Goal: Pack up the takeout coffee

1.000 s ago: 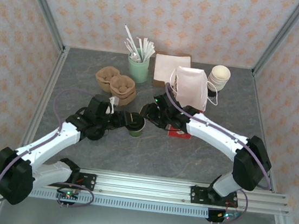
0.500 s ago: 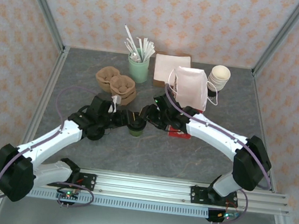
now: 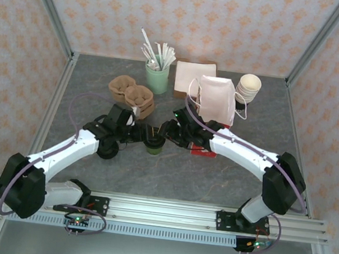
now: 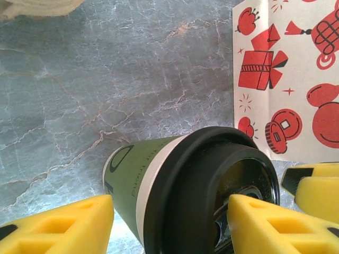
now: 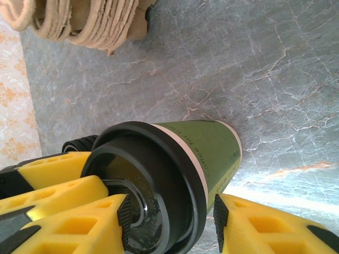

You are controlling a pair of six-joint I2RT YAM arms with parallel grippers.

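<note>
Worktop: grey marbled worktop; the cup stands mid-surface.
Bag: red-and-white printed paper bag, just beside the cup.
Carriers: brown pulp carrier stack, near, no obstruction.
Right end effector: part open over the cup's lid.
Left end effector: straddles the cup; contact unclear.
Cup: small dark-green paper cup, black plastic lid; light, crushable. Grip gently under the rim.
</note>
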